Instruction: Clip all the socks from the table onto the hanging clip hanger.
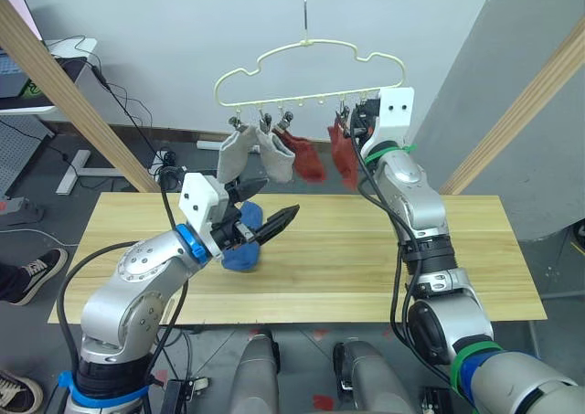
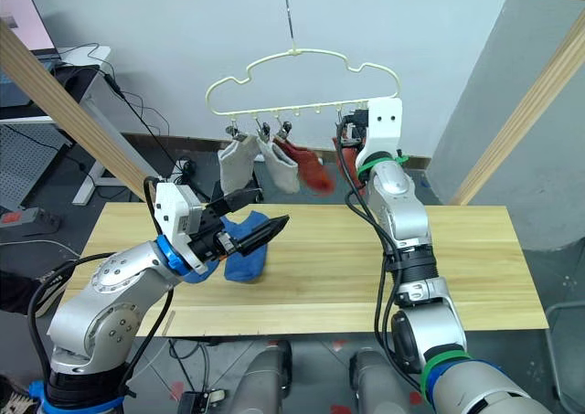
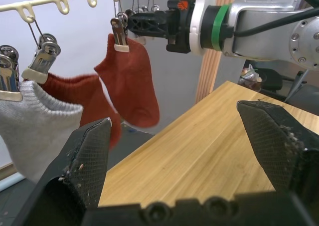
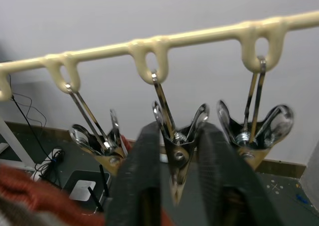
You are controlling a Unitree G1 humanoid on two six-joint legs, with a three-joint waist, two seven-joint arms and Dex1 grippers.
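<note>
The right hand [image 4: 175, 186] pinches a metal clip [image 4: 179, 141] on the hanger [image 1: 311, 67]. The left hand [image 1: 265, 211] hovers wide open and empty above a blue sock [image 2: 245, 257] on the worktop [image 1: 366, 268].

Robotics lab or test room, plain white wall [image 1: 164, 48], grey floor with loose cables [image 1: 137, 140], desk with a monitor [image 2: 23, 16] far left, thick wooden rail frame [image 1: 64, 99] around the table [image 1: 475, 259]

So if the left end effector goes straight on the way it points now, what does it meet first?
Probably the rust-red sock hanging from the clip hanger: it lies nearest the line between the open fingers. The right end effector sits higher, at a clip. Depth is unclear, so it might pass beneath.
</note>
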